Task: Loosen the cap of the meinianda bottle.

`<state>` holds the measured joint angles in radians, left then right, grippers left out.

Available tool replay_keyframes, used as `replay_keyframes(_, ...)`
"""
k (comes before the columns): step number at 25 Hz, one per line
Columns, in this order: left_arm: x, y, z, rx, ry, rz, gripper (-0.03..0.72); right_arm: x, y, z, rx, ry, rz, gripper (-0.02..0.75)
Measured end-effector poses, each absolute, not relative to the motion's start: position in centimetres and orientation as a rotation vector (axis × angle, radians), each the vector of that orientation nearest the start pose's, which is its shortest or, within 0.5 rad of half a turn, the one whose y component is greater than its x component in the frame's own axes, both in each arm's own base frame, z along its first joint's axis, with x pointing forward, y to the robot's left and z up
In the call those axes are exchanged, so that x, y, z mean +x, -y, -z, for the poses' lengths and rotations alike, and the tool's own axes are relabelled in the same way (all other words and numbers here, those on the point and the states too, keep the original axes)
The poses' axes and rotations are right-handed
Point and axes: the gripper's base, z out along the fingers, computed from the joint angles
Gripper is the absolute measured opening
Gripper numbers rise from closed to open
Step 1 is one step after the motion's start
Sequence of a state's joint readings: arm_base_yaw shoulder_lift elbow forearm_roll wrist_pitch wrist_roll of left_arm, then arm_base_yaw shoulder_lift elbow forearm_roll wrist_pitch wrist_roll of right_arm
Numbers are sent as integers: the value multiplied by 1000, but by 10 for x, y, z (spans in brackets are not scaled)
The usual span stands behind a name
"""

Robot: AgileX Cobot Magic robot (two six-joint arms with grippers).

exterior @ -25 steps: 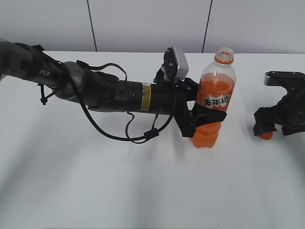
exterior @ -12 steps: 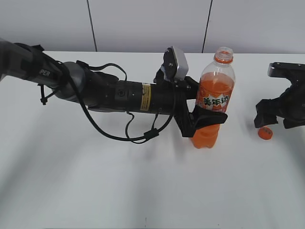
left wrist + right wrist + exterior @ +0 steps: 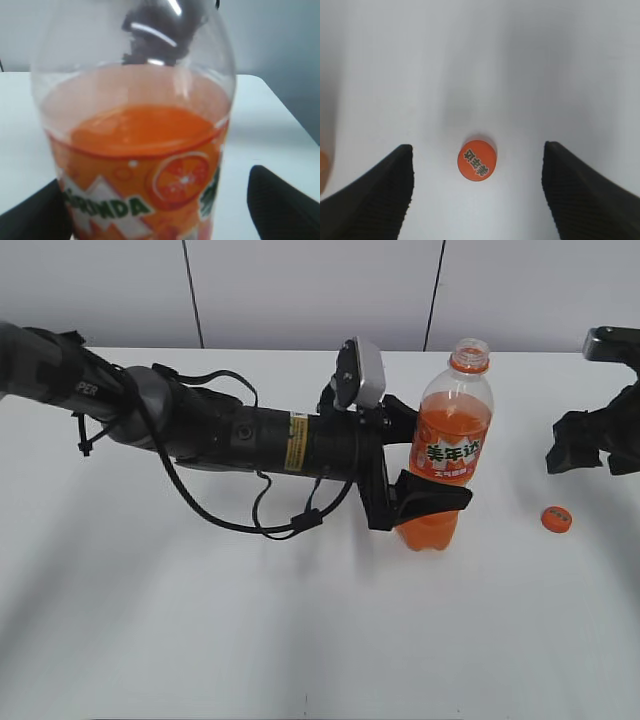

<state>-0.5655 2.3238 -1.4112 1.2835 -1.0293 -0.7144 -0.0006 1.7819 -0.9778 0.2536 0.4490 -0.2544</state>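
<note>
On the white table (image 3: 200,620), the cap (image 3: 556,519) lies flat, well right of the uncapped bottle (image 3: 446,445), which stands upright. Left gripper (image 3: 425,502) clamps the bottle's lower body. Right gripper (image 3: 477,185) hangs above the cap, fingers spread wide, holding nothing.

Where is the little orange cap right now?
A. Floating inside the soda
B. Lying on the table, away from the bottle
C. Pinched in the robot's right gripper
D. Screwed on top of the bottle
B: the cap lies flat on the white table, well apart from the meinianda bottle, whose neck is open. The right gripper hangs open above it, touching nothing.
</note>
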Motion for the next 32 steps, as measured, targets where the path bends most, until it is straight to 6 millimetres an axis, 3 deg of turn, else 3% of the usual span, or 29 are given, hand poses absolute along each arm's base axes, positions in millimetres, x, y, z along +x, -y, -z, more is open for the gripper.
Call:
replay_keyframes(10,359,270,-105,1481,-1418,1083,591,333,-10,-185,-68,-2649,-138,595)
replay_keyframes(18,378,229,-126,1550,-1496,949,589,332,-10,-188,-70,-2641,-138,595)
replay_keyframes(23,402,206,-156,1459,-1595,622,589,338,-9,-197,-107,-2611,-111,595)
replay_keyframes(26,417,192,-177,1355,-1671,319,587,345,-9,-207,-120,-2587,-104,595)
replay_keyframes(32,438,152,-212,1025,-1824,-194,582,352,-7,-220,-168,-2561,-68,595)
